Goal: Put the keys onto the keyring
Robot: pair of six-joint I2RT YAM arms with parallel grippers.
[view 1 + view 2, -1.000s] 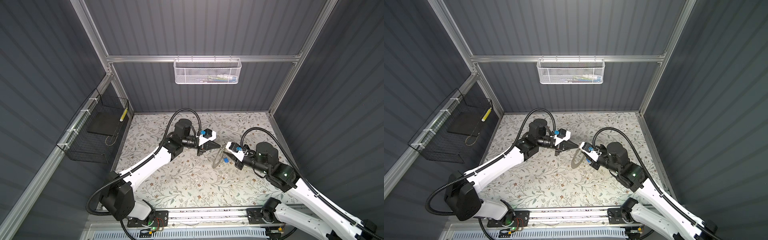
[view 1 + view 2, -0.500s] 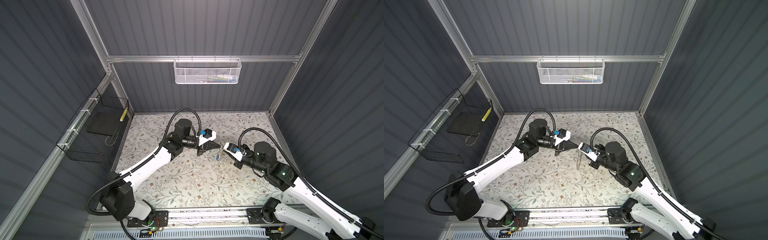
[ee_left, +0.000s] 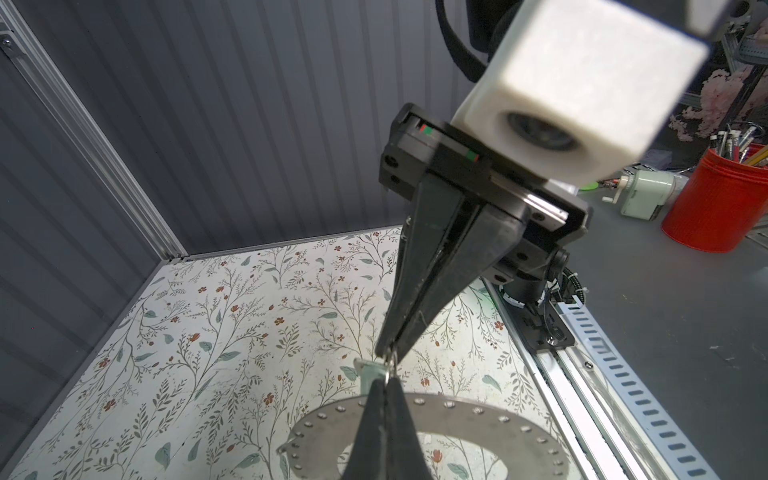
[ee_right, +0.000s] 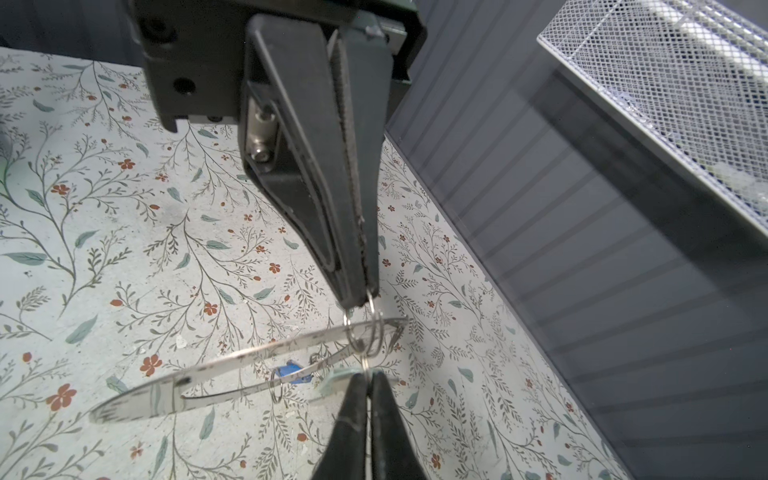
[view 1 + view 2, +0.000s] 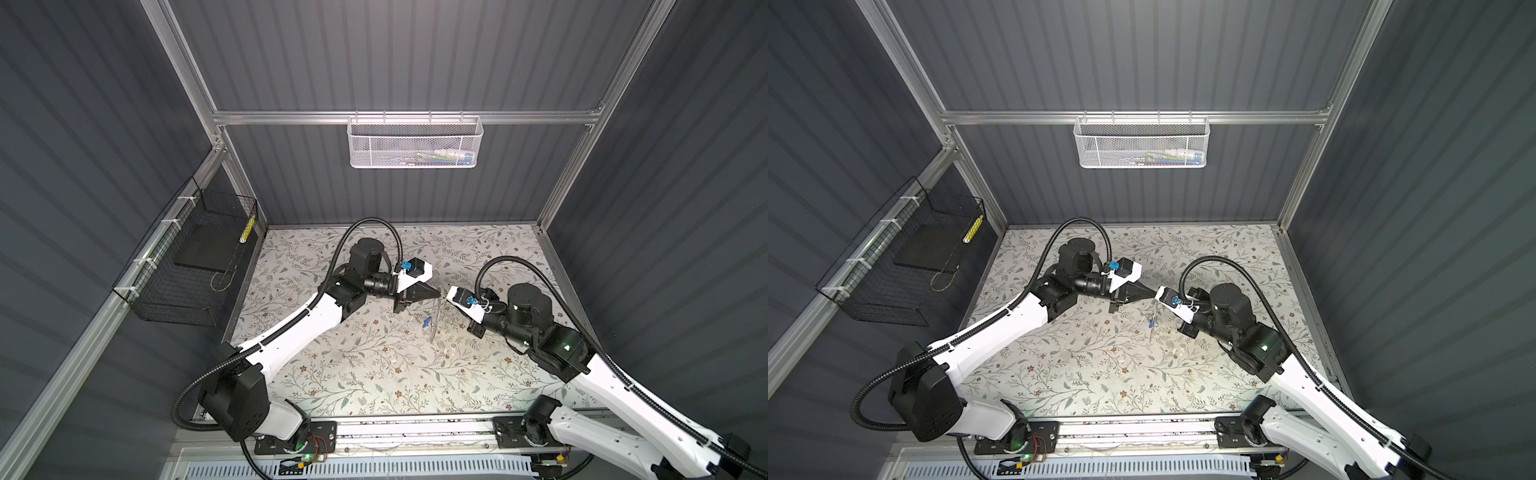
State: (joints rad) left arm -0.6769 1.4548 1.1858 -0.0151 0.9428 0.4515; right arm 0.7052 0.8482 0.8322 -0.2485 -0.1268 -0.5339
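The keyring, a wide flat grey ring with tiny rim holes, hangs above the floral mat, edge-on in both top views. My left gripper is shut on a small wire ring looped through the keyring's rim. My right gripper meets it tip to tip, shut on a thin wire ring beside the whitish key head. The blue-headed key dangles from the keyring on its own small ring.
A white mesh basket hangs on the back wall and a black wire basket on the left wall. The arms' rail runs along the mat's front edge. A red pen cup stands outside the cell.
My right gripper closed beside the left gripper's tip. The hanging keyring turned from face-on to edge-on in the top views. The left arm stayed put.
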